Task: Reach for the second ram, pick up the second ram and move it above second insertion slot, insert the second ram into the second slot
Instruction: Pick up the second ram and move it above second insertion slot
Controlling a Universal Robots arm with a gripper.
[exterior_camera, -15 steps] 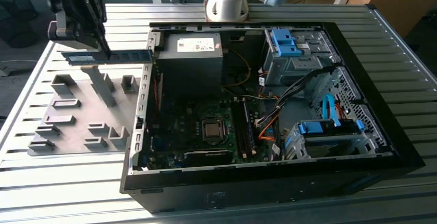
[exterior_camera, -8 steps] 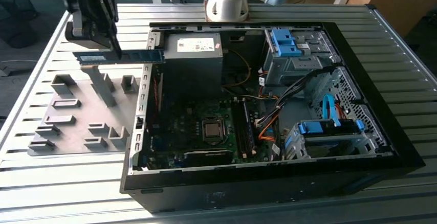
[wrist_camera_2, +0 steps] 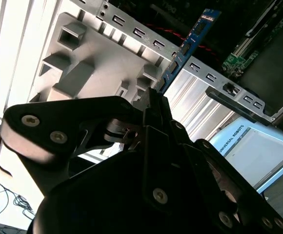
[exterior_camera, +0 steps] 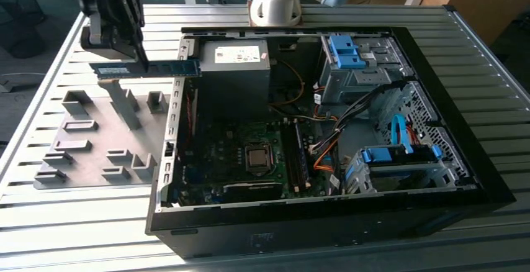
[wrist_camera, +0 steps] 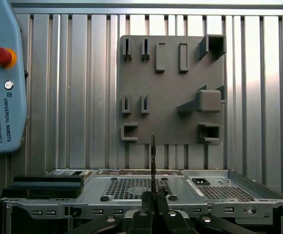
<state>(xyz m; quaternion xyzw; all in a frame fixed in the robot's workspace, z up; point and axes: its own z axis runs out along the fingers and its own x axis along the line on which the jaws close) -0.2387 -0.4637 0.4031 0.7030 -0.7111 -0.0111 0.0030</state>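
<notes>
Slatted table [exterior_camera: 83, 235], second ram [exterior_camera: 174, 68] in end effector [exterior_camera: 139, 59]

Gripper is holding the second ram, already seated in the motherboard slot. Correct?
Not seated. The gripper holds the second ram in the air, above the gray fixture plate and the computer case's side wall, apart from the motherboard slots. The exterior view shows it.

The long, thin, flat blue-green circuit-board stick [exterior_camera: 174, 68] with dark chips hangs in the air, level and standing on its long edge, clamped near its middle by the black gripper [exterior_camera: 143, 61]. One end lies over the grey holder plate [exterior_camera: 91, 141], the other over the open computer case's wall [exterior_camera: 175, 107].
</notes>
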